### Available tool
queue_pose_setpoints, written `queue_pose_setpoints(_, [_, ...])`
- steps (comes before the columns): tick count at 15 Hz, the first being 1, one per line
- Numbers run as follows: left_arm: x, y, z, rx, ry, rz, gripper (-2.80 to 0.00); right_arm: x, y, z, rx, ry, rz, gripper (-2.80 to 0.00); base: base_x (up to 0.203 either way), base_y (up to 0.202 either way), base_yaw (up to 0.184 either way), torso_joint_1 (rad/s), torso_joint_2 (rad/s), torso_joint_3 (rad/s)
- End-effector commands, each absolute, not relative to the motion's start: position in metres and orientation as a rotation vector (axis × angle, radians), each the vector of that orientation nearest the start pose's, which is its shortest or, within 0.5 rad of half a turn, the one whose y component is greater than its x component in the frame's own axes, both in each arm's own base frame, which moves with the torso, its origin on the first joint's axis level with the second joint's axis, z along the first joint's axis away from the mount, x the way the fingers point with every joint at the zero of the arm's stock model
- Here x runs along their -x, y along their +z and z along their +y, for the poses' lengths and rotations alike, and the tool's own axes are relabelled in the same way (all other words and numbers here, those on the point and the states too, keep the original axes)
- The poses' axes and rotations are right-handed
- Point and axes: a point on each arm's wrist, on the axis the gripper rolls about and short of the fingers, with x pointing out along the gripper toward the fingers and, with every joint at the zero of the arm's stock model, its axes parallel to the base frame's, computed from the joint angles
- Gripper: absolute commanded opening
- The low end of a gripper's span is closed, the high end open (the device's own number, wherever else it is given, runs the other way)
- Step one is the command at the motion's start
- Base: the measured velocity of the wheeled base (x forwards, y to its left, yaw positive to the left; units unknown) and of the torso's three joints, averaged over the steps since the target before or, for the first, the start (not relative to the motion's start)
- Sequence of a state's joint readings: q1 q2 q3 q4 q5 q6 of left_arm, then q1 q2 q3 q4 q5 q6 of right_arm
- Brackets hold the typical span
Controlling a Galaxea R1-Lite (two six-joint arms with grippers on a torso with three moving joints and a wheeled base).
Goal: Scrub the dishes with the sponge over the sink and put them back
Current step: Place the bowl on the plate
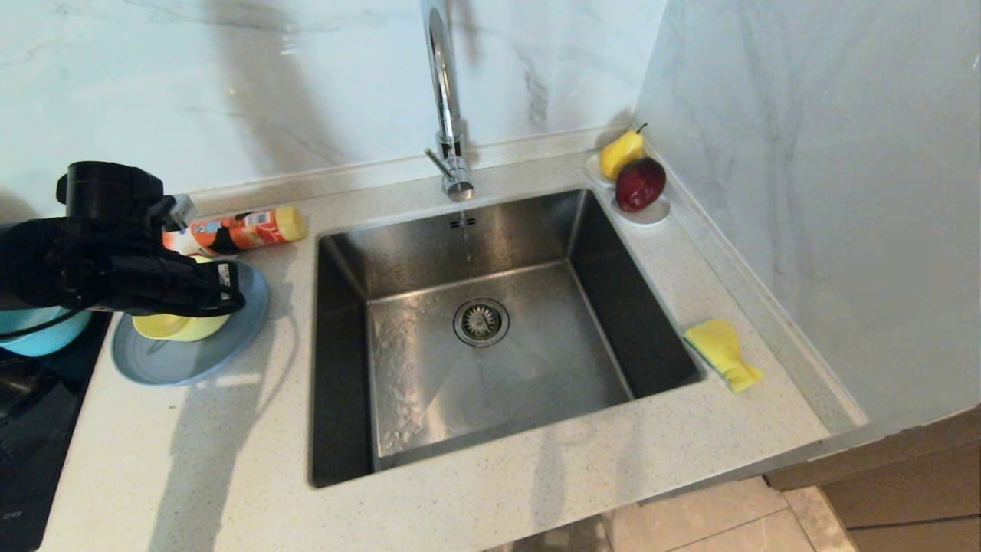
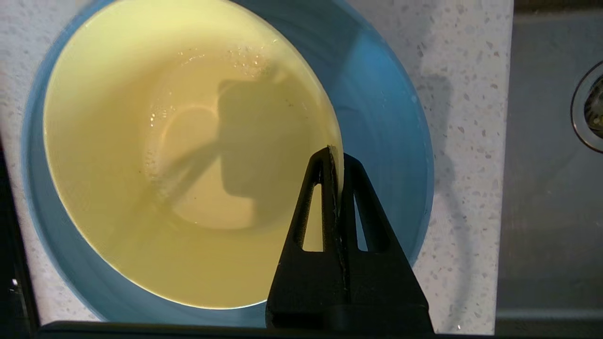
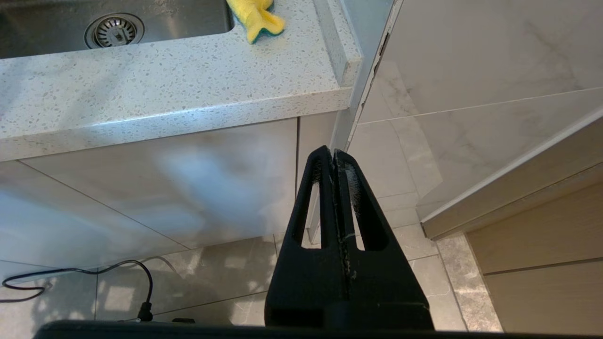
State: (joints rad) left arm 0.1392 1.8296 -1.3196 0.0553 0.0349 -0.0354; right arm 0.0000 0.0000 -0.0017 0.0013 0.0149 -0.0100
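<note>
Pale yellow-green bowl (image 2: 141, 155) on a grey-blue plate (image 1: 165, 356), teal-blue bowl (image 1: 42, 333) next to it. Speckled off-white countertop (image 1: 230, 460) — brushed steel sink (image 1: 490, 353), chrome faucet (image 1: 444, 100). Yellow sponge (image 1: 724, 353) with dark green underside. Orange bottle (image 1: 237, 230) with yellow cap. Yellow pear (image 1: 619, 153), dark red apple (image 1: 640, 184) — white marble-veined walls (image 1: 805, 192). Black grippers.

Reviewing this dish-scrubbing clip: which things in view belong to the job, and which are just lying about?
Job:
- yellow-green bowl, rim pinched by the left gripper
- grey-blue plate beneath it
- teal bowl beside it
- sponge, on the counter right of the sink
- faucet, not running

Lying about:
- orange bottle, on its side
- pear and red fruit on a white dish
</note>
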Motion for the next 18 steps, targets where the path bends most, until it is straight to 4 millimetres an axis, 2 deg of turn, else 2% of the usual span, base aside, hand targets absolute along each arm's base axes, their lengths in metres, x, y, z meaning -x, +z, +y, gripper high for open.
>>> queue_pose_setpoints(1, [-0.35, 0.217, 0.052, 0.062, 0.185, 0.558, -2.8, 0.023, 0.076, 0.0, 0.011, 0.015, 0.001, -2.8, 0.0, 0.0, 0.0, 0.0, 0.0, 0.0])
queue_pose_setpoints(10, [-0.35, 0.218, 0.058, 0.061, 0.214, 0.55, -2.8, 0.023, 0.076, 0.0, 0.011, 0.015, 0.001, -2.8, 0.0, 0.0, 0.0, 0.0, 0.0, 0.0])
queue_pose_setpoints(15, [-0.359, 0.209, 0.059, 0.063, 0.22, 0.564, -2.8, 0.023, 0.076, 0.0, 0.011, 0.015, 0.001, -2.8, 0.0, 0.0, 0.0, 0.0, 0.0, 0.0])
queue_pose_setpoints(17, [-0.361, 0.213, 0.06, 0.067, 0.227, 0.516, -2.8, 0.023, 0.076, 0.0, 0.011, 0.015, 0.001, -2.8, 0.0, 0.0, 0.0, 0.0, 0.0, 0.0])
queue_pose_setpoints(18, [-0.362, 0.215, 0.06, 0.069, 0.236, 0.508, -0.96, 0.023, 0.076, 0.0, 0.011, 0.015, 0.001, -2.8, 0.0, 0.0, 0.0, 0.0, 0.0, 0.0])
